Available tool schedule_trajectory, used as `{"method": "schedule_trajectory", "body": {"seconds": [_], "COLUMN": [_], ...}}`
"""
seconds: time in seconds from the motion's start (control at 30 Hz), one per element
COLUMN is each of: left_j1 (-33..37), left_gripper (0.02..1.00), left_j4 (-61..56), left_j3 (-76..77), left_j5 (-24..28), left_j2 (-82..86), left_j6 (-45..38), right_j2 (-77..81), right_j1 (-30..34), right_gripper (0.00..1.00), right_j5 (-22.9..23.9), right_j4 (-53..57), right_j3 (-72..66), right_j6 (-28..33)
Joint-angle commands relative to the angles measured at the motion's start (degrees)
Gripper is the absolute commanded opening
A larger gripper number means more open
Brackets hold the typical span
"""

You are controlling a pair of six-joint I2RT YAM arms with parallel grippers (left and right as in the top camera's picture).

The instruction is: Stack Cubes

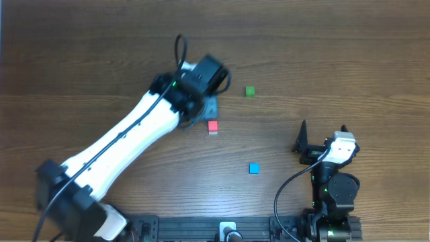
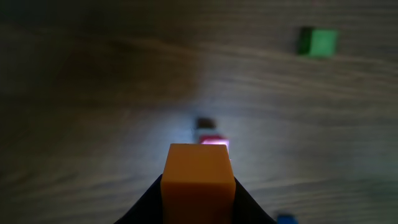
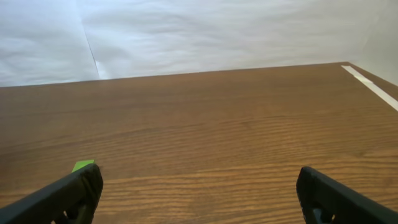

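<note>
My left gripper hangs above the table's middle, shut on an orange cube. Just beyond it lies a pink-red cube, partly hidden behind the orange one as a pink-red cube in the left wrist view. A green cube sits farther back to the right, seen also as a green cube and a green cube. A blue cube lies nearer the front, and a corner of the blue cube shows. My right gripper rests open at the right, nothing between its fingers.
The wooden table stretches bare around the cubes. A white wall rises behind the table's far edge. The arms' base rail runs along the front.
</note>
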State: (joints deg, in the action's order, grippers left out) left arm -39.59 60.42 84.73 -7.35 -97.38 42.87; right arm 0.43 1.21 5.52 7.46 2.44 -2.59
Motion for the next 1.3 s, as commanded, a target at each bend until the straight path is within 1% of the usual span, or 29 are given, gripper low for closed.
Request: {"method": "schedule_trajectory", "body": {"seconds": [0.03, 0.2, 0.3, 0.6, 1.3], "left_j1": [0.07, -1.36, -2.12, -2.43, -3.32], "left_gripper": [0.064, 0.058, 0.051, 0.04, 0.04], "left_j4": [1.18, 1.57, 1.6, -1.95, -5.51], "left_j3": [1.2, 0.98, 0.98, -3.28, -6.91], "left_j5": [2.43, 2.64, 2.67, 5.01, 5.35], "left_j2": [-4.52, -5.7, -6.75, -7.58, -7.74], "left_j6": [-2.14, -1.97, -0.5, 1.09, 2.99], "right_j2": [-0.04, -0.04, -0.04, -0.04, -0.04], "right_j1": [0.35, 0.35, 0.35, 0.35, 0.35], "right_gripper": [0.993, 0.993, 0.993, 0.993, 0.991], "right_j5": [0.52, 0.52, 0.52, 0.52, 0.52], "right_j4": [-0.04, -0.04, -0.04, -0.04, -0.04], "right_j3": [-0.44, -0.44, -0.44, -0.44, -0.44], "right_j6": [0.09, 0.09, 0.09, 0.09, 0.09]}}
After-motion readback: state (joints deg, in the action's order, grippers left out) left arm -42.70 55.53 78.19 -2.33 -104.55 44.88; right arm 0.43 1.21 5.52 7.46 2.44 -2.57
